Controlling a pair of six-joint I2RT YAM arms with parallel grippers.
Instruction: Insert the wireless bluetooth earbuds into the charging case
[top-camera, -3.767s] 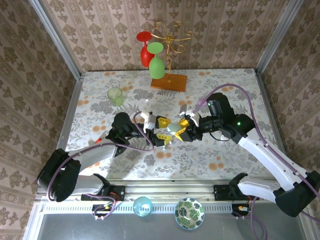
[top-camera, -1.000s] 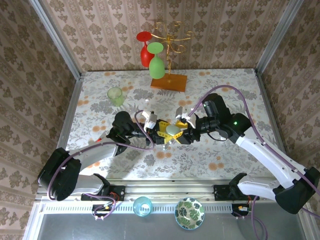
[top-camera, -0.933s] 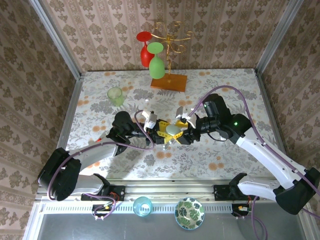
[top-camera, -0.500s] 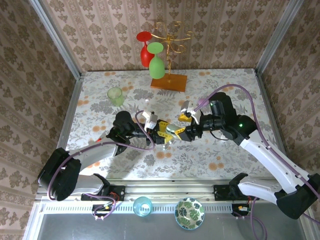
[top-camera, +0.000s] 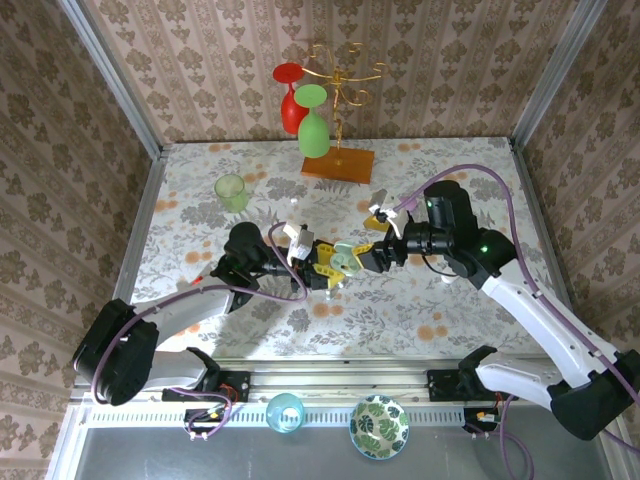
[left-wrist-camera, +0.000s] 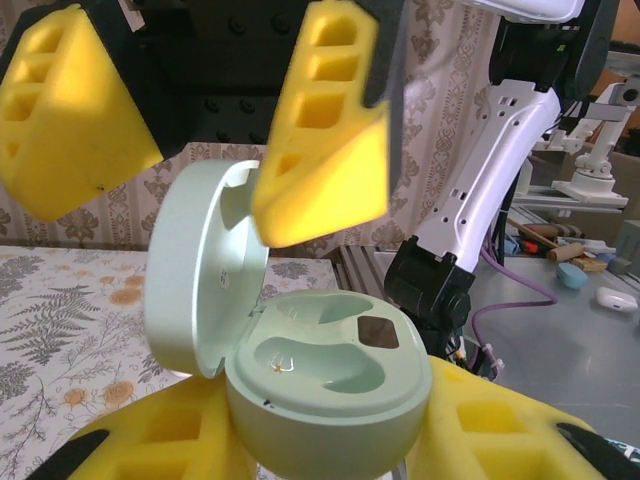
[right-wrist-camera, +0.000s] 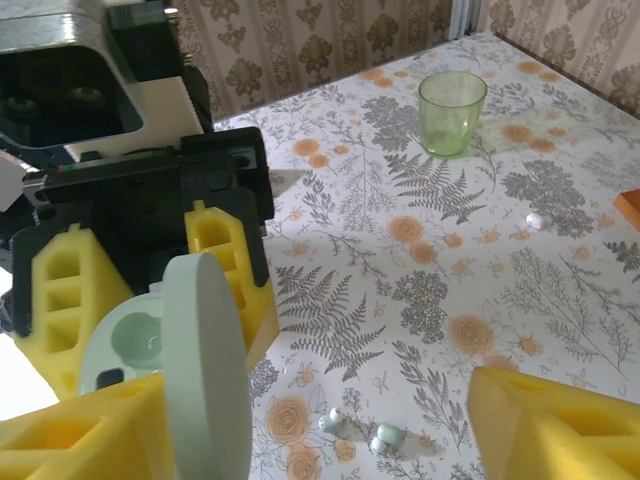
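The charging case (left-wrist-camera: 330, 390) was smooth, matt pale-green plastic; the pads (left-wrist-camera: 322, 160) on the jaws looked like smooth yellow plastic. The cup (right-wrist-camera: 452, 112) was translucent, glossy green plastic, and the tabletop (right-wrist-camera: 560, 250) wore a matt floral-printed covering.

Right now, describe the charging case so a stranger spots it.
Look at the middle of the table. The charging case sits in the yellow-fingered left gripper: a pale mint egg with its lid open, unlike the clear green cup.

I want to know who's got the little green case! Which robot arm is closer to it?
Left. The left gripper is shut on the charging case, holding its base. The right gripper is just beside the raised lid, jaws open.
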